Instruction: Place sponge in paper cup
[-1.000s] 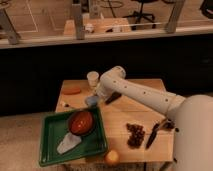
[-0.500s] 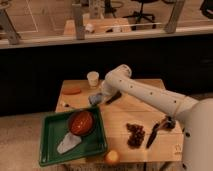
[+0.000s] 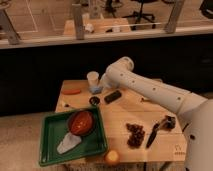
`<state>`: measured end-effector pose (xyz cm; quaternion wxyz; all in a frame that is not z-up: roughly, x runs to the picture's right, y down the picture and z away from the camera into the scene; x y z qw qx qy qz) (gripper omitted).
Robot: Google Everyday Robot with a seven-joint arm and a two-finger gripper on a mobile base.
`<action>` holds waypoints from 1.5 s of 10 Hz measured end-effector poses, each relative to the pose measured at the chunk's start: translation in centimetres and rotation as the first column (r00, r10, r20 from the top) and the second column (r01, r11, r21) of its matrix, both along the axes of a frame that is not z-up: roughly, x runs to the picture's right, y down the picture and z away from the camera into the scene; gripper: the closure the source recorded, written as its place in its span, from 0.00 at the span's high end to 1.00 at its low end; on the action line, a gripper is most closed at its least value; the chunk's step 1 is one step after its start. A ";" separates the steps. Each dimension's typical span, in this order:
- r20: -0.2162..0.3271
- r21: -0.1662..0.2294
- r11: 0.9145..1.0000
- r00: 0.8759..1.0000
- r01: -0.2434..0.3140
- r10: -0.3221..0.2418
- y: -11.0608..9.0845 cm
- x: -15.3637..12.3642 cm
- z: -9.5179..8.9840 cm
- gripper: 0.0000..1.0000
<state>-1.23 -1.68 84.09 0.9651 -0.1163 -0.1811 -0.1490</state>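
Note:
The white paper cup (image 3: 93,78) stands upright at the back left of the wooden table (image 3: 125,117). My light-blue gripper (image 3: 96,90) shows just in front of the cup's base, at the tip of my white arm. It is shut, mostly hidden behind the arm's thick end. The arm reaches in from the right across the back of the table.
A black bar (image 3: 112,96) lies right of the gripper, and a small dark round object (image 3: 94,101) sits just in front. An orange carrot (image 3: 71,91) is at the left. A green tray (image 3: 50,150) holds a red bowl (image 3: 81,122) and pale cloth (image 3: 67,143). An orange fruit (image 3: 112,157), dark clumps (image 3: 134,134) and a black utensil (image 3: 154,134) lie nearer.
The gripper has closed and moved back and slightly right toward the paper cup.

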 end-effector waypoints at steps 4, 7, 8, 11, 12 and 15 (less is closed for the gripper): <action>-0.045 0.057 0.998 0.998 -0.032 0.034 -4.1 -2.0 2.2 0.00; -0.058 0.084 0.995 0.996 -0.056 0.061 -7.1 -3.3 5.0 0.00; -0.047 0.084 0.995 0.997 -0.062 0.066 -7.5 -3.8 5.6 0.00; -0.046 0.082 0.994 0.996 -0.073 0.077 -7.7 -4.1 7.0 0.21; -0.048 0.083 0.994 0.996 -0.074 0.078 -7.9 -4.4 7.4 0.33; -0.071 0.077 0.992 0.992 -0.099 0.105 -8.8 -4.1 9.1 0.61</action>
